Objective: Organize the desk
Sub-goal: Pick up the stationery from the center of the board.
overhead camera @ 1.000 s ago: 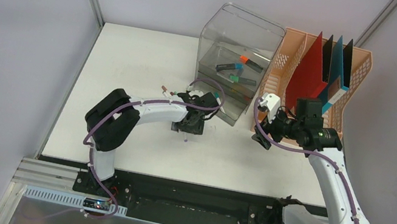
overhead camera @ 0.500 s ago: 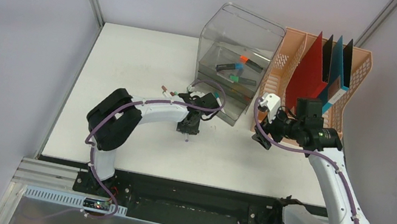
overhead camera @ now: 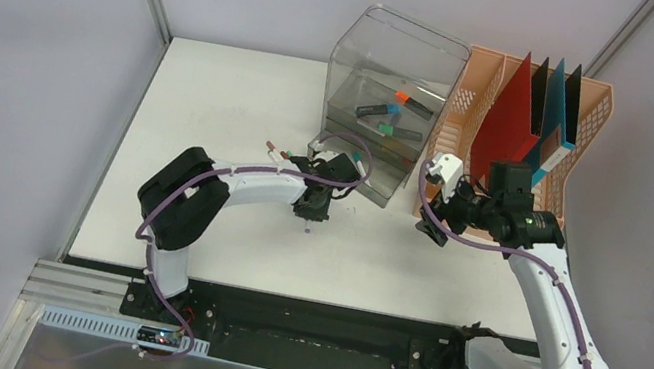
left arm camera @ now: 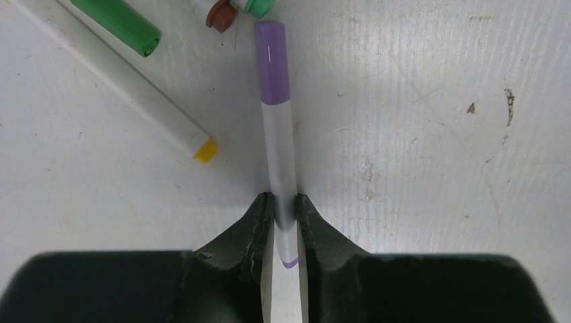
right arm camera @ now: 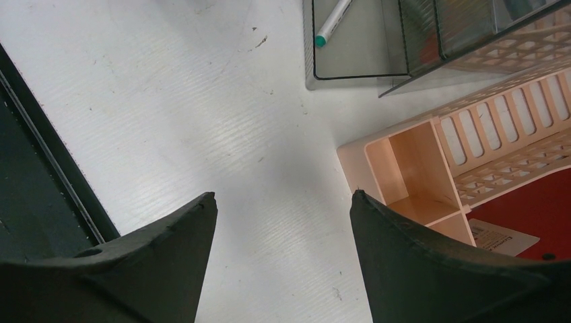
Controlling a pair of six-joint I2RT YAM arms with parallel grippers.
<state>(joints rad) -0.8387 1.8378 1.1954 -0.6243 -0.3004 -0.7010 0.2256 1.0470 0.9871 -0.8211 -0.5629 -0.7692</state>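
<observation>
Purple-capped marker (left arm camera: 276, 128) pinched in left hand (left arm camera: 284, 206), lying on desk (left arm camera: 431, 155).

No writing can be read — the white label (right arm camera: 501, 237) on the red folder (right arm camera: 539, 202) is too blurred.

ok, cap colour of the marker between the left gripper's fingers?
Purple cap, white-barrelled marker; clearest in left wrist view.
</observation>
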